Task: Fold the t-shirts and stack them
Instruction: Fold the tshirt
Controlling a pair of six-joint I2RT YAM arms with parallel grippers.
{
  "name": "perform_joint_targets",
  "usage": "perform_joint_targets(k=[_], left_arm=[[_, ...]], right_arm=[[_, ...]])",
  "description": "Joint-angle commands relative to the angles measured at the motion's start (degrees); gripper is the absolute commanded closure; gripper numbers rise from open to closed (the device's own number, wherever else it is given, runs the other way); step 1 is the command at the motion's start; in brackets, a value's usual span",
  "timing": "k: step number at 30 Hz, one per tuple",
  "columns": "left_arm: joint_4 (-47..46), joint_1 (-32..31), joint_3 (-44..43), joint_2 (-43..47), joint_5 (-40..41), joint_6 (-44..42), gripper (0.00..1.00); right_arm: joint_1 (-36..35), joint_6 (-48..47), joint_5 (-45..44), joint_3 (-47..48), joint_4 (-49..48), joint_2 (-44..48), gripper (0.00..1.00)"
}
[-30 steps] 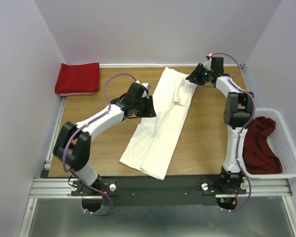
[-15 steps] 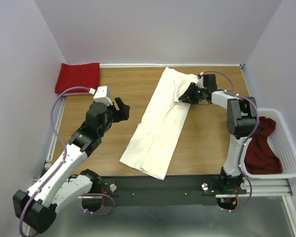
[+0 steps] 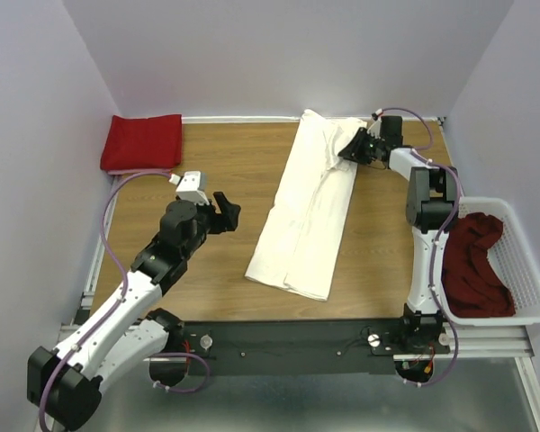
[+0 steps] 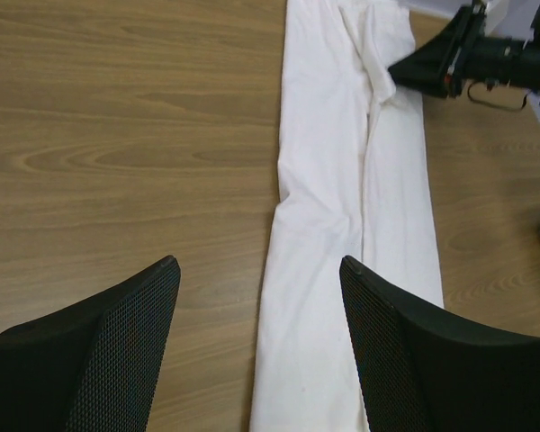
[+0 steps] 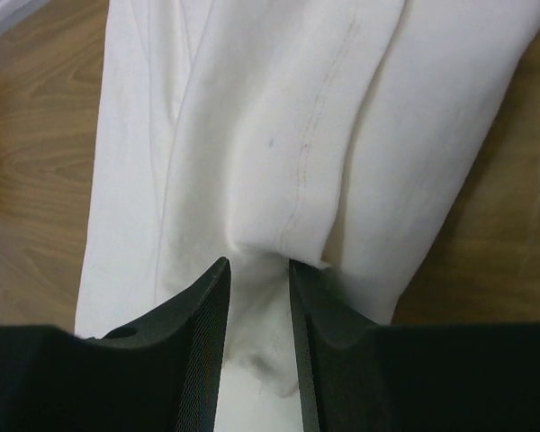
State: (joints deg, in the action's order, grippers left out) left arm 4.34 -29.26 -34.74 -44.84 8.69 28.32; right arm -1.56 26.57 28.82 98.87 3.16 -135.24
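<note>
Top external view gives me the cream-white t-shirt (image 3: 308,207) lying as a long folded strip on the table (image 3: 207,162), and I describe every other place from this shirt. My right gripper (image 3: 349,148) is at its far right corner. On the right wrist view the jaws stand narrow, and a fold of the white cloth is pinched between them. My left gripper (image 3: 226,209) hovers to the left of the shirt, about level with its middle and apart from it. Its jaws are spread wide and they hold nothing; on the left wrist view I see wood and the shirt below them. The bright red t-shirt (image 3: 142,142) lies folded, well apart to the far left of the white one. The dark red t-shirt (image 3: 475,265) lies crumpled in the white basket (image 3: 527,270), to the right of the white shirt.
</note>
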Motion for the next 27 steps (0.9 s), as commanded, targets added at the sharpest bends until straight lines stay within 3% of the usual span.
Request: perform_joint_targets(k=[1,4,9,12,13,16,20,27], left_arm=[[-0.2,0.2,-1.4,-4.5,-7.9,-2.2,0.2],[3.3,0.2,-3.5,-9.0,-11.1,-3.2,0.2],[12.2,0.0,-6.7,-15.2,-13.4,-4.5,0.21],[15.7,-0.8,-7.3,-18.0,-15.9,-3.1,0.21],[16.4,-1.7,-7.4,-18.7,-16.2,-2.6,0.21],[19.2,-4.2,-8.0,-21.0,-14.9,-1.1,0.22],[20.1,-7.6,-8.1,-24.4,-14.1,0.6,0.25],[22.1,-11.8,-9.4,-32.1,-11.2,2.8,0.29]], right_arm=[[0.6,-6.4,-4.3,9.0,8.3,-5.6,0.6],[0.4,-5.5,-2.3,11.2,9.7,-2.8,0.59],[-2.0,-3.6,-7.6,-3.7,11.1,13.2,0.54],[-5.5,-3.8,-15.6,-16.7,15.0,26.8,0.52],[-7.7,-3.5,-21.4,-22.4,19.1,32.4,0.5],[-12.9,-1.4,-27.2,-31.0,25.9,40.9,0.46],[-21.3,4.6,-27.3,-46.4,31.2,54.5,0.42],[-38.1,18.3,-26.1,-58.5,34.8,62.7,0.42]])
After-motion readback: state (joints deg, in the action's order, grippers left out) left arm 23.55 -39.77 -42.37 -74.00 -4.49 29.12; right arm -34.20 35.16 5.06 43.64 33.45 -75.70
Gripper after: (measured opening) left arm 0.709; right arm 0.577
